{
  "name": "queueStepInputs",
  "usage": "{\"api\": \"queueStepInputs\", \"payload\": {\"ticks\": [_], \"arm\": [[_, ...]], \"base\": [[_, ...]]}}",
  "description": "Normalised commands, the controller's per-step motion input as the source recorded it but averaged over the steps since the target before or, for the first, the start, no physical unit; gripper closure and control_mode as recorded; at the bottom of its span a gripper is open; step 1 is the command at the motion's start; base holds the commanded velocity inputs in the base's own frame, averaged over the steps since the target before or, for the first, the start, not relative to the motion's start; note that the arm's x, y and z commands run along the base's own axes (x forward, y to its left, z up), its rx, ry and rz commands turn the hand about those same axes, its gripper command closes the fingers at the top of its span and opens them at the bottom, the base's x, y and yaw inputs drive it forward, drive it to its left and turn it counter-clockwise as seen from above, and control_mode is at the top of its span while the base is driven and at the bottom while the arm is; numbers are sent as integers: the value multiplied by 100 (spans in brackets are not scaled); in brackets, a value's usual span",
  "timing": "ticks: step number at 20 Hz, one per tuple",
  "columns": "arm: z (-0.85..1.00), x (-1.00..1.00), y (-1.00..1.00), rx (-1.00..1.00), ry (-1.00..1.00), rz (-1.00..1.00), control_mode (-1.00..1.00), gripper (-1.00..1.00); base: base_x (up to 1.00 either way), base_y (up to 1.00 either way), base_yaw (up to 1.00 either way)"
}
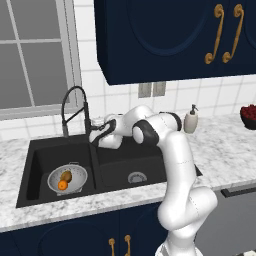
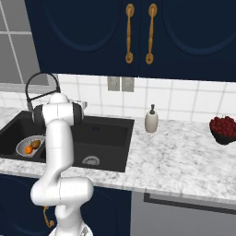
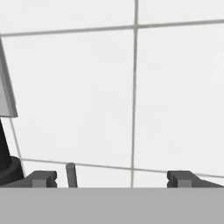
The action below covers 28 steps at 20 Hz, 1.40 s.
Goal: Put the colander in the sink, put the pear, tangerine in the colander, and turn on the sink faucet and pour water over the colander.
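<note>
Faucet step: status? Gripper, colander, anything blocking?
Gripper open at the faucet base, lever between the fingertips. Colander in left sink basin, pear and tangerine inside. No water seen. Nothing blocking.

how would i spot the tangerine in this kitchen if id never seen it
Find the black double-basin sink set in the marble counter under the window, and look in its left basin, where a silvery perforated colander sits. Two small fruits lie inside it: the tangerine is the rounder, bright orange one nearer the front, not the duller yellow-brown pear behind it.
</note>
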Motion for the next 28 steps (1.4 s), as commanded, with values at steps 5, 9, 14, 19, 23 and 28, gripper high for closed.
{"api": "queueStepInputs", "payload": {"ticks": [5, 9, 14, 19, 23, 28], "arm": [[0, 10, 6, 0, 0, 0, -100, -100], [0, 18, 1, 0, 0, 0, -100, -100], [0, 11, 0, 0, 0, 0, -100, -100], [-2, 0, -1, 0, 0, 0, -100, -100], [-15, 0, 0, 0, 0, 0, -100, -100], [-9, 0, 0, 0, 0, 0, -100, -100]], "base": [[0, 0, 0], [0, 0, 0], [0, 0, 0], [0, 0, 0], [0, 0, 0], [0, 0, 0]]}}
